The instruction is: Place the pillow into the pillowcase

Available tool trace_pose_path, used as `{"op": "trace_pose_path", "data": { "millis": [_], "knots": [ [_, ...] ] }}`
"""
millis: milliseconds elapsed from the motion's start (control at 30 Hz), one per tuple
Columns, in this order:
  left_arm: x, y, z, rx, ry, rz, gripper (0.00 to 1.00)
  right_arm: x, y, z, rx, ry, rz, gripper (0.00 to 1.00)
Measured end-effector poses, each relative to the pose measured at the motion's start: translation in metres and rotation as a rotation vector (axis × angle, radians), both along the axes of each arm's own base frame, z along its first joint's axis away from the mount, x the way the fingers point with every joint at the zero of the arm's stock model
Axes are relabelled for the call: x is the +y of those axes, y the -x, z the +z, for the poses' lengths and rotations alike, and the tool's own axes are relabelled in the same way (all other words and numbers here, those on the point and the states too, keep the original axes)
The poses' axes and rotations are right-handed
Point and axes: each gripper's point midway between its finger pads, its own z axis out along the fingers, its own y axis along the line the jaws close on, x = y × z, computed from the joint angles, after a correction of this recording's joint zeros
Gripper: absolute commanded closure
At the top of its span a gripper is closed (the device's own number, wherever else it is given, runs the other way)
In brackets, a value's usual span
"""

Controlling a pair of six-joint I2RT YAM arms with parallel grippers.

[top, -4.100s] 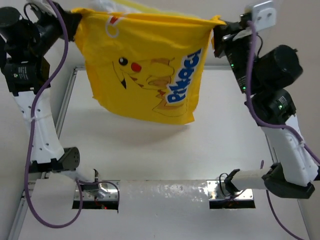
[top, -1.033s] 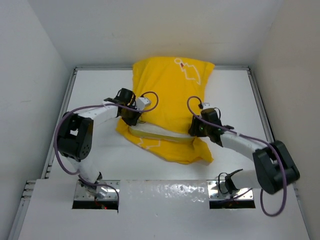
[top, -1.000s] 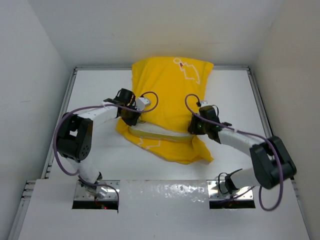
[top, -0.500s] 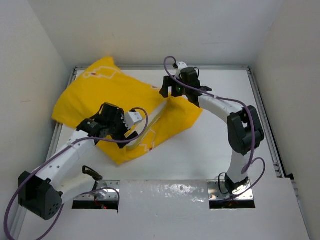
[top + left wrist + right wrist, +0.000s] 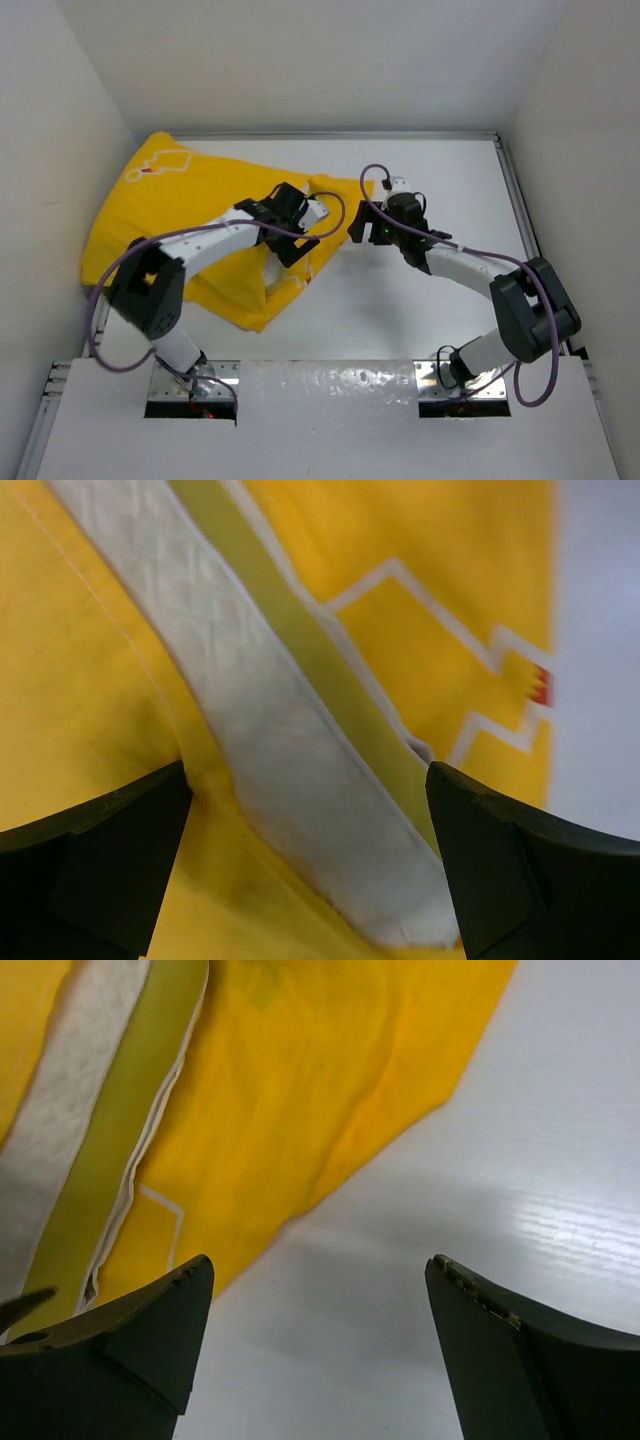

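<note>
Both my grippers are spread wide, holding nothing. Directly beneath my left gripper (image 5: 308,770), a narrow strip of the cream pillow (image 5: 265,760) and its yellowish seam show at the mouth of the yellow pillowcase (image 5: 170,210), which lies on the desk (image 5: 520,1160). The case's corner lies below my right gripper (image 5: 320,1260). The pillow looks almost fully inside; I judge only tucking in this edge remains.

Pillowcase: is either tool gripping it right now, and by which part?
Nothing is held: the left tool and right tool both stand open over the pillowcase.
</note>
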Motion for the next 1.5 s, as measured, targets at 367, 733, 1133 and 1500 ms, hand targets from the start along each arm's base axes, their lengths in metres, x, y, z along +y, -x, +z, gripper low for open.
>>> {"op": "trace_pose_path", "data": {
  "millis": [367, 733, 1133, 1500],
  "knots": [
    [0.025, -0.052, -0.025, -0.156, -0.173, 0.236, 1.0, 0.03, 0.015, -0.013, 0.015, -0.035, 0.059, 0.25],
    [0.065, -0.062, 0.085, -0.297, 0.081, 0.315, 1.0, 0.098, 0.013, 0.006, -0.042, -0.152, 0.198, 0.81],
    [0.055, -0.027, 0.123, -0.283, 0.198, 0.218, 1.0, 0.205, -0.029, -0.011, -0.008, -0.293, 0.292, 0.61],
    [0.041, -0.012, 0.115, -0.192, 0.256, 0.159, 1.0, 0.23, -0.05, -0.039, 0.022, -0.234, 0.18, 0.18]
  ]
}}
